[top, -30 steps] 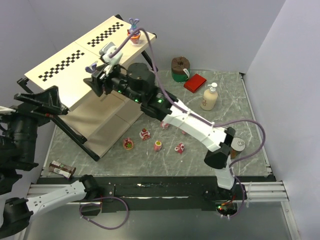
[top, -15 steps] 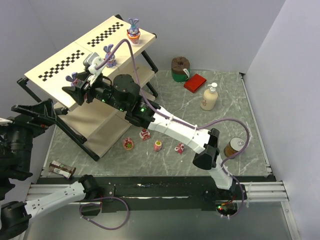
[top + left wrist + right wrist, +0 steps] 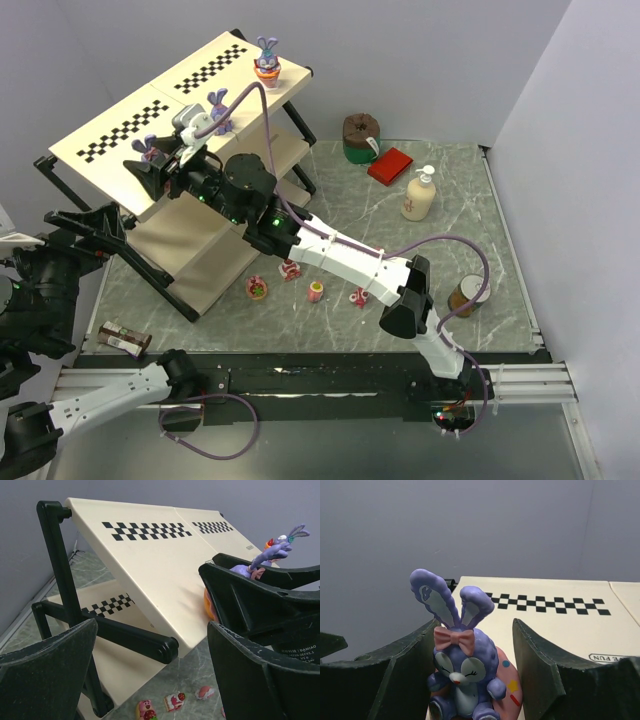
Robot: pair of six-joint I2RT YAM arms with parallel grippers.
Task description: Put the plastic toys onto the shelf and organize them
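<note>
My right gripper (image 3: 150, 166) reaches far over the left part of the shelf's (image 3: 105, 115) top board and is shut on a purple bunny (image 3: 145, 150) with a pink base. In the right wrist view the bunny (image 3: 462, 665) sits upright between my fingers (image 3: 400, 665), above the cream board (image 3: 560, 630). Two more bunnies (image 3: 217, 110) (image 3: 266, 60) stand on the top board. Several pink and red toys (image 3: 257, 288) (image 3: 316, 291) (image 3: 359, 296) lie on the table. My left gripper (image 3: 98, 215) is open and empty beside the shelf's left end (image 3: 150, 565).
A cream pump bottle (image 3: 420, 195), a red box (image 3: 390, 165) and a brown and green tub (image 3: 360, 135) stand at the back right. A tin can (image 3: 466, 295) is by the right arm. A small jar (image 3: 125, 338) lies at the front left.
My right gripper has carried the bunny leftward along the top board, uncovering the second bunny standing there. The left arm has shifted slightly.
</note>
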